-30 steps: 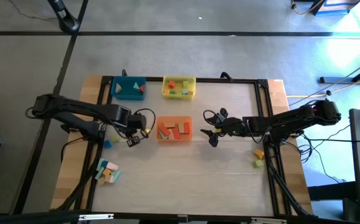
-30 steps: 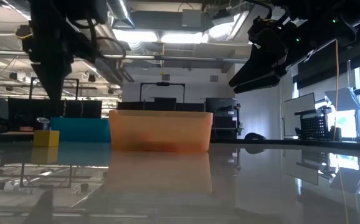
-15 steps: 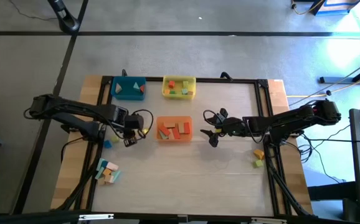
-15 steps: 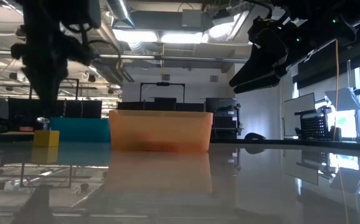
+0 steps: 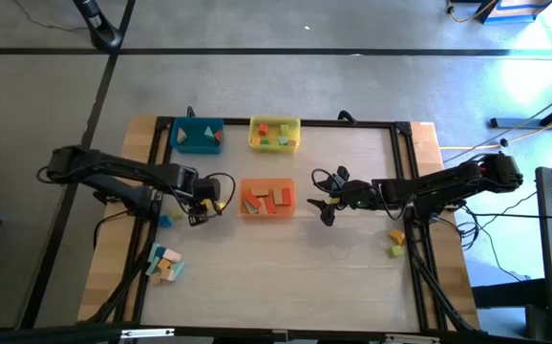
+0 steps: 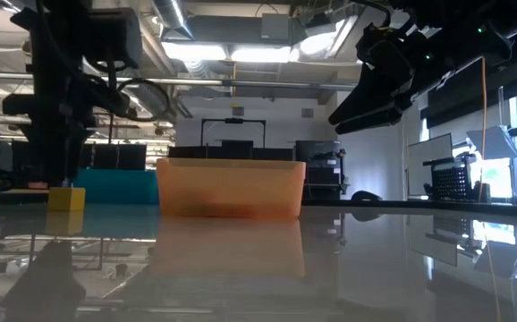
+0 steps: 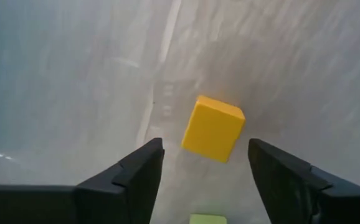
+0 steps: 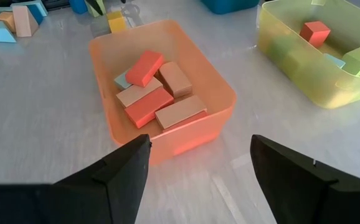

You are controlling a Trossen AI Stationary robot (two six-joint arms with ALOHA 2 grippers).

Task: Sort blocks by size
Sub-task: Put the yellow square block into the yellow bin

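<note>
A yellow block (image 7: 213, 128) lies flat on the table left of the orange tray (image 5: 267, 198), with a green block (image 7: 207, 219) close by. My left gripper (image 7: 206, 148) hangs open just above the yellow block, pointing down, one finger on either side and clear of it; in the low view the gripper (image 6: 64, 172) stands over the block (image 6: 66, 199). My right gripper (image 5: 326, 205) waits open in the air right of the orange tray. More blocks lie at the near left (image 5: 164, 265) and at the right edge (image 5: 395, 244).
The orange tray (image 8: 161, 93) holds red and wooden blocks. A blue tray (image 5: 197, 135) and a yellow tray (image 5: 274, 134), each with a few blocks, stand at the far edge. A small blue block (image 5: 166, 221) lies left of my left gripper. The table's near middle is bare.
My left gripper has sunk toward the yellow block, shifted a little toward the table's left edge, rolled slightly and opened. The yellow block has stayed where it lay.
</note>
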